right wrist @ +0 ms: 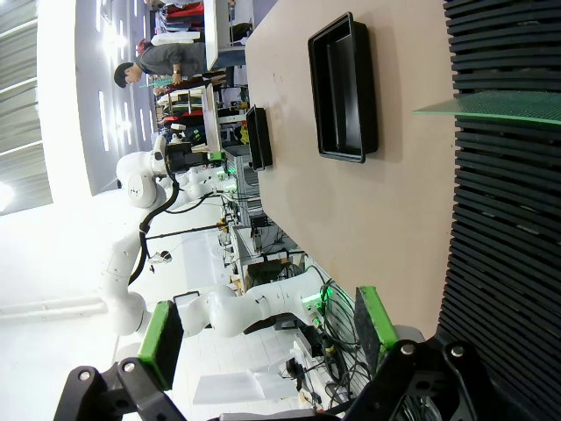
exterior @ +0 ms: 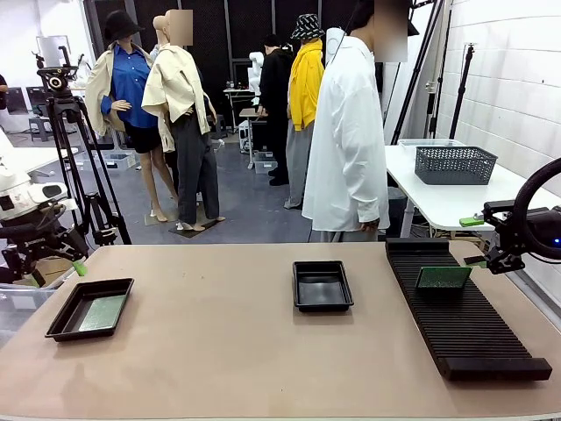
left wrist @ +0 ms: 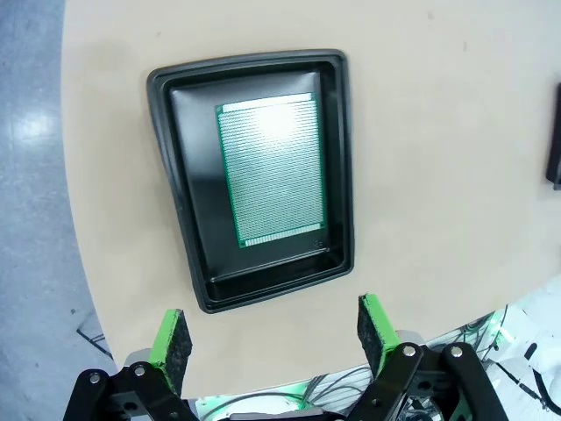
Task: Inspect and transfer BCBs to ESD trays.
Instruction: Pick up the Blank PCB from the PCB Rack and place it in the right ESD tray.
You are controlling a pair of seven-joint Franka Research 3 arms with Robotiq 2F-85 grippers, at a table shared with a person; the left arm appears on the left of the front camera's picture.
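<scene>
Left to right across the worktop [exterior: 219, 351]. At the left edge we see the left gripper [left wrist: 272, 331] held above the surface, its green pads [left wrist: 171, 338] spread wide with nothing between them. Just inside that edge, towards the near-left corner, lies the first ESD tray [exterior: 63, 314]. One BCB [left wrist: 273, 171] rests flat on its floor, set closer to one long wall than to the other, and the open gripper looks straight down on it without touching tray or board.

In the middle of the worktop, closer to the far edge than the near one, we find the second ESD tray [exterior: 323, 307]. Behind it, at the far edge, a person [exterior: 346, 149] in a long white shirt stands.

Along the right side runs a long black slotted rack [exterior: 465, 324], reaching from the far edge almost to the near edge. A second BCB [exterior: 443, 278] stands upright in a slot near the rack's far end.

At the right edge the right gripper [right wrist: 270, 333] sits just beside the rack, apart from the standing board. Its jaws are fully spread and grasp nothing.
</scene>
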